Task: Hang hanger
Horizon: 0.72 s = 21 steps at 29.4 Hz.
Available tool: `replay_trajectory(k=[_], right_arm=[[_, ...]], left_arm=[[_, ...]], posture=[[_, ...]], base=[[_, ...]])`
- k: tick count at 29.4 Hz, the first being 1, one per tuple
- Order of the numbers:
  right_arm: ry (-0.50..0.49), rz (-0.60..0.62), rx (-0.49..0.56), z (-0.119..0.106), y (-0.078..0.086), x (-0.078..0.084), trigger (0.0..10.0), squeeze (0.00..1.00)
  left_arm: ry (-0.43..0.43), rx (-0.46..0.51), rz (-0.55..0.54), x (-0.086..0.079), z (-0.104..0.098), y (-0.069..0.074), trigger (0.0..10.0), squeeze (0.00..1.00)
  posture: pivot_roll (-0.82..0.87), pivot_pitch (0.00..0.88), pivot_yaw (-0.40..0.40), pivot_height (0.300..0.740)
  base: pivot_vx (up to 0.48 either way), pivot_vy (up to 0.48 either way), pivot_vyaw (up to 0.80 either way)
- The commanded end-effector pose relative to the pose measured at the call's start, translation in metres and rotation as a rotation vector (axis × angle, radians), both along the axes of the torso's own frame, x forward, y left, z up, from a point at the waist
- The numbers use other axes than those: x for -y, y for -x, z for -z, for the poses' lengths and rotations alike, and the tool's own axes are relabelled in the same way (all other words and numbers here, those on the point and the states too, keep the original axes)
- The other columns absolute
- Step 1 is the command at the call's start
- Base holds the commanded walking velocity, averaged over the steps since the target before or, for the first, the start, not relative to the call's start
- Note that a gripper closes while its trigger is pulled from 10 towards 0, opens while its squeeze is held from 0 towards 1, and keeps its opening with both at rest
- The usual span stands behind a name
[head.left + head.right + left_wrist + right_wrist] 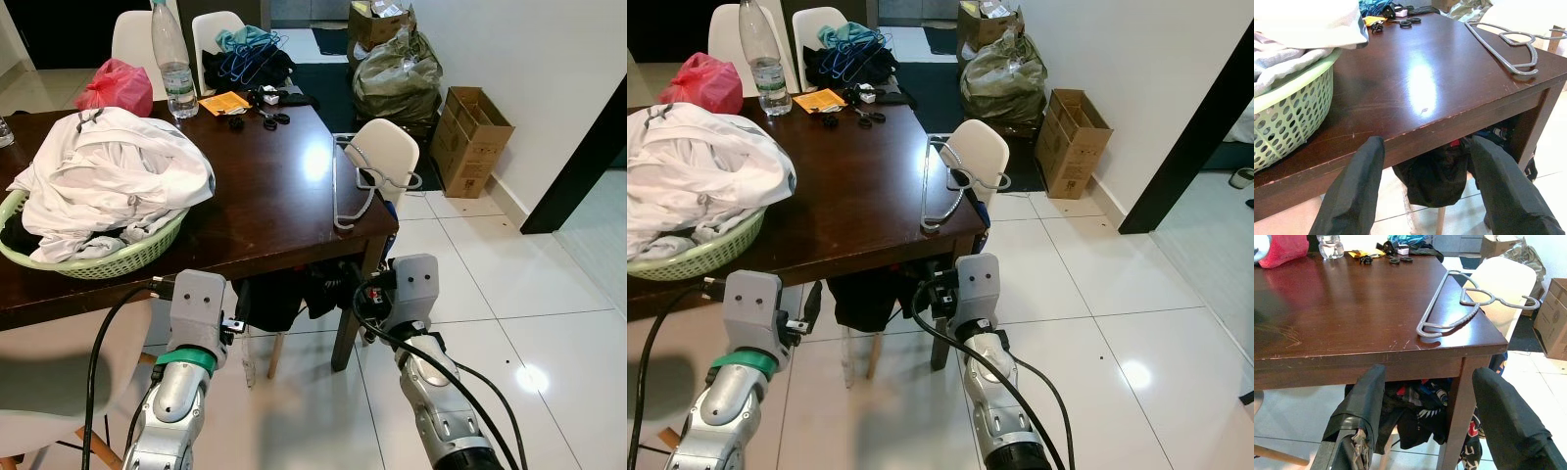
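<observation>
A grey metal hanger (355, 183) lies flat on the right end of the dark wooden table (265, 196), its hook reaching over the edge toward a white chair (387, 149). The same hanger (1459, 308) sits ahead of my right gripper (1425, 423), which is open and held low in front of the table's near right corner. My left gripper (1422, 196) is open too, just below the table's front edge, with the hanger (1511, 46) far off at the corner. Neither gripper holds anything.
A green laundry basket (98, 257) heaped with white clothes stands on the table's left. A water bottle (173, 69), red bag (116, 85), scissors and more hangers (250, 54) lie at the back. Dark bags sit under the table. Cardboard boxes (470, 137) line the right wall.
</observation>
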State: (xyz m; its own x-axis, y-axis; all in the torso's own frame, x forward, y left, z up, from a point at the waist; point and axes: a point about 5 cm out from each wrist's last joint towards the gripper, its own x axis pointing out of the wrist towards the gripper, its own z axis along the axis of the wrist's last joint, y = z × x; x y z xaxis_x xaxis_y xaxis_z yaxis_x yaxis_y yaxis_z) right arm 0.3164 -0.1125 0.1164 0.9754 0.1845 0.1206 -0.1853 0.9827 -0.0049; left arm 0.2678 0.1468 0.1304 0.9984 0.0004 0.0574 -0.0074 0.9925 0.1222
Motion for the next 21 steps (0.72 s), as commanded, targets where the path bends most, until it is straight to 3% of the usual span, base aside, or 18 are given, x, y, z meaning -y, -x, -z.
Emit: replay_trajectory(k=[1, 21], right_arm=[[-0.002, -0.001, -0.027, 0.0069, 0.0024, 0.0, 10.0, 0.0], [-0.006, -0.003, -0.025, 0.0061, 0.0023, -0.0014, 10.0, 0.0]], left_arm=[[-0.003, -0.019, 0.0, -0.0009, 0.0052, 0.0025, 10.0, 0.0], [-0.009, -0.023, -0.001, -0.0017, 0.006, 0.0029, 10.0, 0.0]], posture=[[0.02, 0.019, 0.035, 0.74], [0.03, 0.023, 0.038, 0.74]], base=[[0.0, 0.0, 0.0], [0.0, 0.0, 0.0]])
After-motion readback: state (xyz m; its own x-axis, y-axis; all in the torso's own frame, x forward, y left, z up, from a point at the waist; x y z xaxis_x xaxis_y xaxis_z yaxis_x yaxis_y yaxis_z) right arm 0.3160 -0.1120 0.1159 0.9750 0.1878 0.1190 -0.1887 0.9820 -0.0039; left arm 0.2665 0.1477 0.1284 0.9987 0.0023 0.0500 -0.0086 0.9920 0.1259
